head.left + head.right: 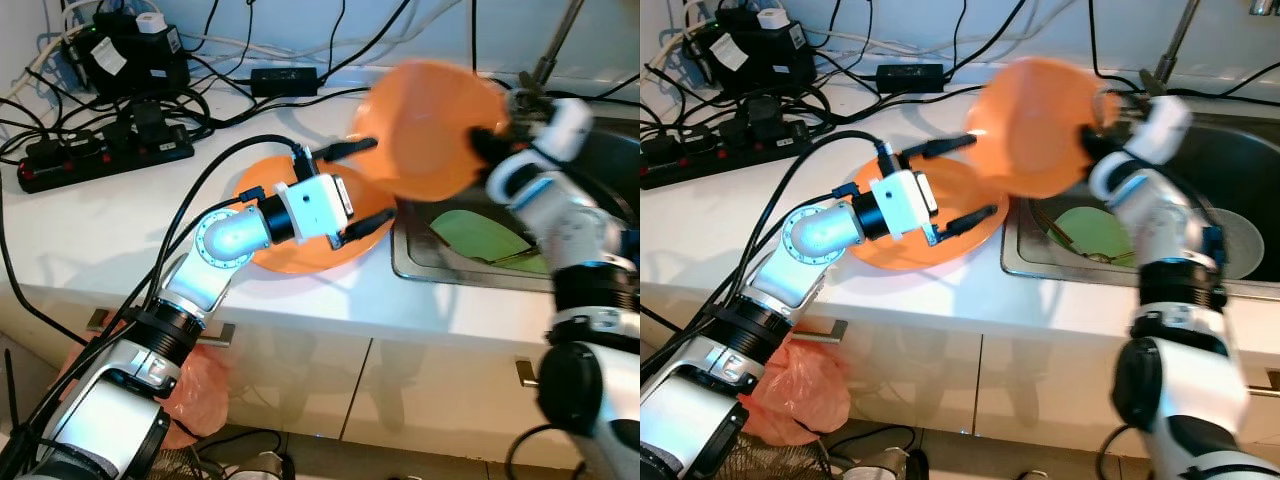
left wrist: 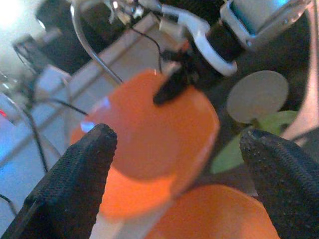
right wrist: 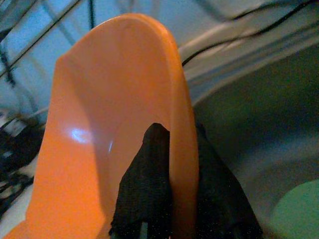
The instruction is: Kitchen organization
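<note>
My right hand [image 1: 487,143] pinching rim of orange bowl [image 1: 435,128], lifted and tilted above tabletop [image 1: 100,235] edge beside sink [image 1: 440,270]. My left hand [image 1: 365,187] spread wide, hovering over orange plate [image 1: 895,245] lying on tabletop. Green plate [image 1: 480,235] in sink.

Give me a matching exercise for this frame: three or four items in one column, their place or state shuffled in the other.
Items:
1. orange bowl
2. orange plate
3. green plate
4. left gripper

States:
A. lying in the sink
B. open, over the counter
C. pinched at the rim by the right gripper, held up
D. flat on the counter

Pairs: 1-C, 2-D, 3-A, 4-B
</note>
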### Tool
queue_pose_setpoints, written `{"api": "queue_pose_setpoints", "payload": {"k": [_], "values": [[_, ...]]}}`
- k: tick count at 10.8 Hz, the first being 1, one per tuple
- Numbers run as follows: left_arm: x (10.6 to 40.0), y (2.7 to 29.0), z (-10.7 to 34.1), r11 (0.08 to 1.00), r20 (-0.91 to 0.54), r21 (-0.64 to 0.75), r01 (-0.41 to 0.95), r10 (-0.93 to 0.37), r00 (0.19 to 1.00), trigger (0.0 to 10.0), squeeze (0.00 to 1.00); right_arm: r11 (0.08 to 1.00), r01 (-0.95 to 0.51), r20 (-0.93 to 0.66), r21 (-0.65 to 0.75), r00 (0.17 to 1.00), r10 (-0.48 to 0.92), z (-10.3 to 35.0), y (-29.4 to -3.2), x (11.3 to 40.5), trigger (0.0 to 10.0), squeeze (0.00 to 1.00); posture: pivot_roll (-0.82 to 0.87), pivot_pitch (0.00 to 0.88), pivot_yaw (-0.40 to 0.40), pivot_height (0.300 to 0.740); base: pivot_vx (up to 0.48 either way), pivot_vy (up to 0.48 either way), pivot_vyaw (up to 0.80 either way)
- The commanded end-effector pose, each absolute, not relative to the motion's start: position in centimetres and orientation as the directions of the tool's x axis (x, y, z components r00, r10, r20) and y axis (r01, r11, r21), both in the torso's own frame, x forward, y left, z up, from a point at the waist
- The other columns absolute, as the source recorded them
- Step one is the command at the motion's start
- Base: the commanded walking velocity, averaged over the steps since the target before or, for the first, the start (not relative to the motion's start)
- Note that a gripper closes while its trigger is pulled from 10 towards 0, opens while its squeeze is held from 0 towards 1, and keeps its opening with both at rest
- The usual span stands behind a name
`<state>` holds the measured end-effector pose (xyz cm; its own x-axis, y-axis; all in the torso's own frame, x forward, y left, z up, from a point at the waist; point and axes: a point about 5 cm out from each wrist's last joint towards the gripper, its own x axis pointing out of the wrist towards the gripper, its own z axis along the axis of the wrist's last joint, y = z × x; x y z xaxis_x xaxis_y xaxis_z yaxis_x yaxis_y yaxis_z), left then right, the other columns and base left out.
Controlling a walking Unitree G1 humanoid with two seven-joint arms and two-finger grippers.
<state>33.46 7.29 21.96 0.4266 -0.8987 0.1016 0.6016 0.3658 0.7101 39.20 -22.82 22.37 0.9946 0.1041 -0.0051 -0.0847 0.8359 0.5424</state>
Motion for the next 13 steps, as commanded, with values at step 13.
{"api": "queue_pose_setpoints", "payload": {"k": [13], "values": [[34.2,6.6,20.6,0.441,0.027,0.398,0.804,-0.882,0.470,10.0,1.00,0.983,0.179,-0.159,0.045,0.972,-0.170,18.7,-28.6,37.8,0.0,0.00,0.07,0.047,0.062,0.740,0.000,0.000,0.00]]}}
